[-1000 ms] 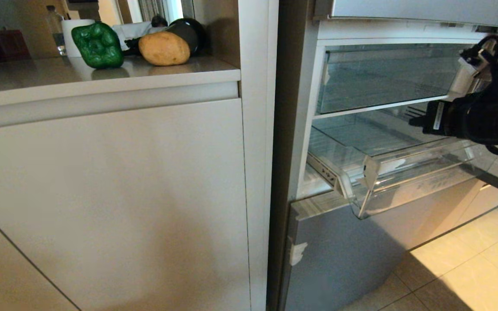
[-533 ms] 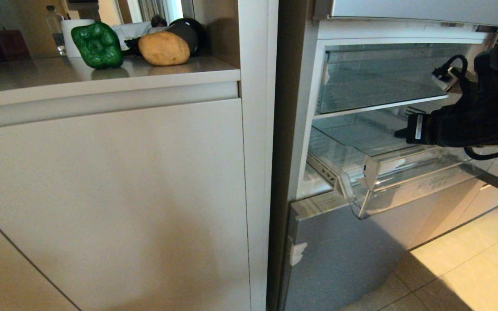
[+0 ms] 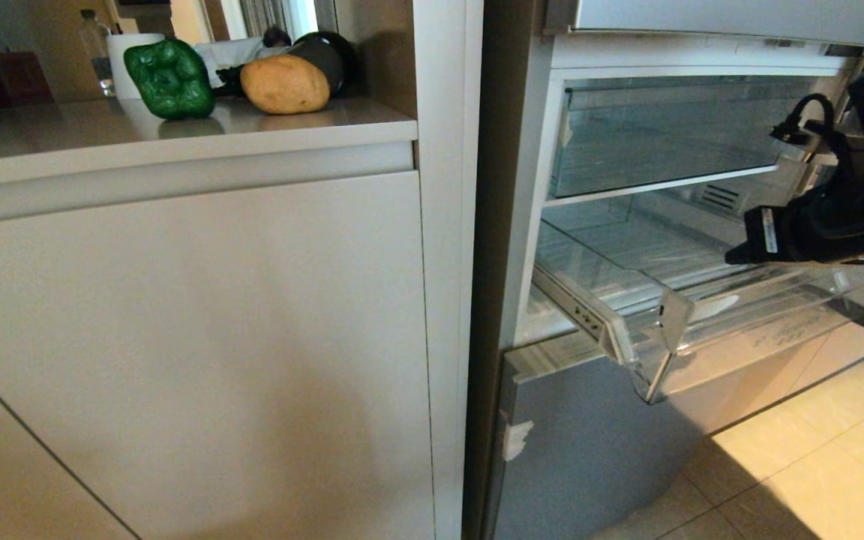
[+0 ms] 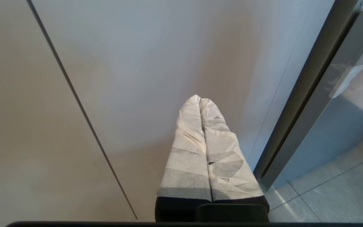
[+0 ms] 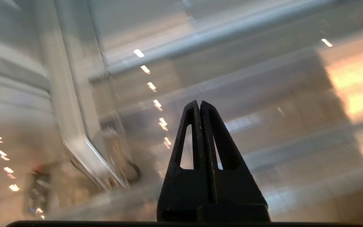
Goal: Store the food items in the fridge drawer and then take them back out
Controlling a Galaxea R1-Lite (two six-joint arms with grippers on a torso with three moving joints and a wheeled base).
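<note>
The dark-green bell pepper [image 3: 169, 79] and the tan potato [image 3: 284, 84] sit side by side on the counter at the far left. The clear fridge drawer [image 3: 732, 330] stands pulled partly out of the fridge and holds nothing. My right gripper [image 3: 733, 256] is shut and empty. It hangs over the drawer's right part, just behind the curved front lip. In the right wrist view its black fingertips [image 5: 199, 102] are pressed together above the drawer's clear plastic [image 5: 74, 126]. My left gripper [image 4: 199, 98] is shut, parked low in front of the cabinet panel.
A flat-fronted clear drawer [image 3: 664, 135] sits above the pulled-out one. Below it is the silver-grey fridge door [image 3: 589, 442], and tiled floor [image 3: 814, 465] lies to the right. A white roll [image 3: 130, 49] and a dark eggplant are behind the pepper and potato.
The fridge drawer has slid further out towards me. My right gripper first reached left into it, then drew back to the right, shut throughout. The pepper and potato have not moved.
</note>
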